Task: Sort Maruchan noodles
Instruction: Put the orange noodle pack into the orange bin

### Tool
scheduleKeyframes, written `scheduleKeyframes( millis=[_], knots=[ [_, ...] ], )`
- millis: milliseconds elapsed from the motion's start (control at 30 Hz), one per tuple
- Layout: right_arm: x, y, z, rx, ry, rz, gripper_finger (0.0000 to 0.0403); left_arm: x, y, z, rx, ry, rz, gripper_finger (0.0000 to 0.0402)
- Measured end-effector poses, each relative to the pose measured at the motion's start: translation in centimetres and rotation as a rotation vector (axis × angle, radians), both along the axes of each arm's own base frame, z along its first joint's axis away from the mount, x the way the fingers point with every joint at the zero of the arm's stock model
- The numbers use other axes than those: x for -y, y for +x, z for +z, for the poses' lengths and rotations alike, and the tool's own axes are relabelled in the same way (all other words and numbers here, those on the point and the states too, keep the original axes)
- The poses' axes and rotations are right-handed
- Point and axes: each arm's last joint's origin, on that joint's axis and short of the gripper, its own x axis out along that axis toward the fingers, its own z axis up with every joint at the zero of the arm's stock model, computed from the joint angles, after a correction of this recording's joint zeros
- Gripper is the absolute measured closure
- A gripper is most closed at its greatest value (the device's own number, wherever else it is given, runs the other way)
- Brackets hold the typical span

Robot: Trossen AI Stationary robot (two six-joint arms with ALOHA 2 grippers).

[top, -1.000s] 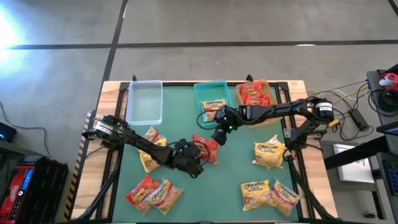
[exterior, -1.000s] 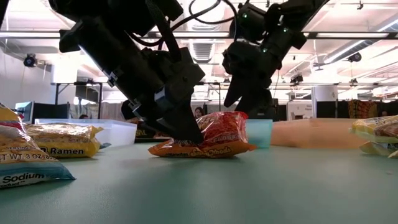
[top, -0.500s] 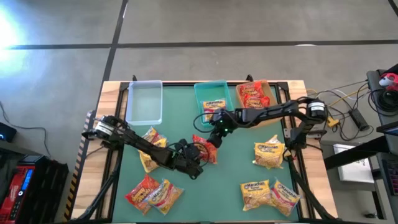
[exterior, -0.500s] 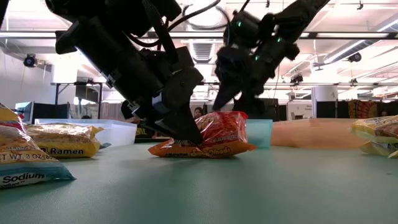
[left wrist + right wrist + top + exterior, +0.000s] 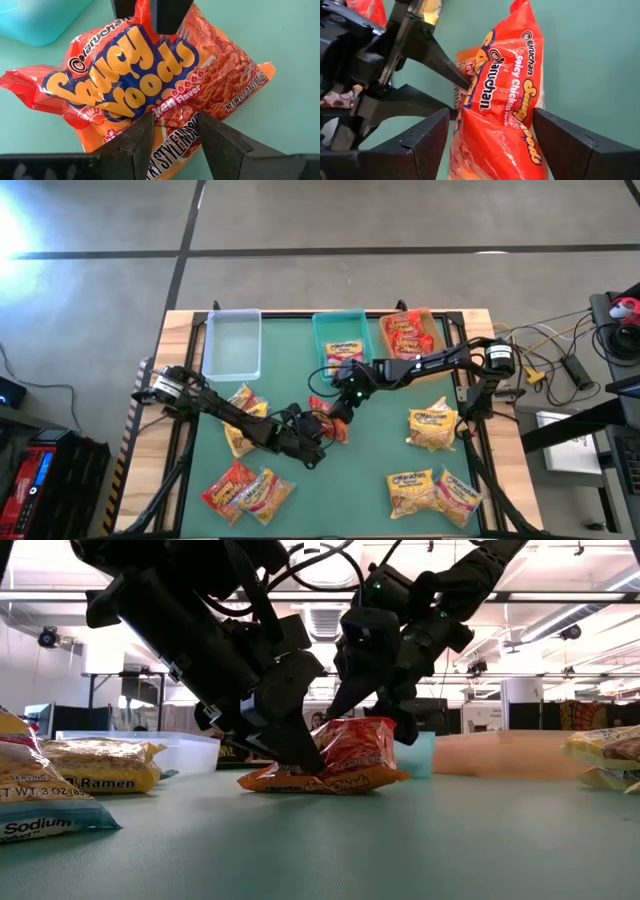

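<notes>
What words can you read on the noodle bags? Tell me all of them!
"Maruchan", "Saucy Noods", "Spicy Chicken", "NET WT. 3.3 OZ (93 g)": red packet between both grippers.
"Ramen": yellow packet in the low view.
"Sodium", "WT. 3 OZ": nearest packet at that view's left edge.
Labels on the other packets: "Maruchan" on yellow ones; those on red ones are too small to read.

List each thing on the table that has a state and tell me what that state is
Red noodle packet: flat on the mat, touched at one edge by the left end effector.
Left end effector: part open on the packet.
Right end effector: open, fingers straddling the packet.
Clear bin: empty.
Teal bin: holds a yellow packet.
Tan bin: holds red packets.
</notes>
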Motion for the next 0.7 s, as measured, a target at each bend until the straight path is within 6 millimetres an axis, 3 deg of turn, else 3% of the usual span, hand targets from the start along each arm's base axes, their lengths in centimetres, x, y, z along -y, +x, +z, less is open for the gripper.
scheduleKeyframes(
  millis=[467,700],
  knots=[
    [-1.3,0.1,-0.5,-0.01,-0.015,0.042,0.0131,-0.2,0.0,0.0,0.021,0.054,0.037,0.026],
    [-1.3,0.0,-0.6,-0.019,-0.058,0.066,0.0173,-0.2,0.0,0.0,0.034,0.06,0.045,0.026]
  ],
)
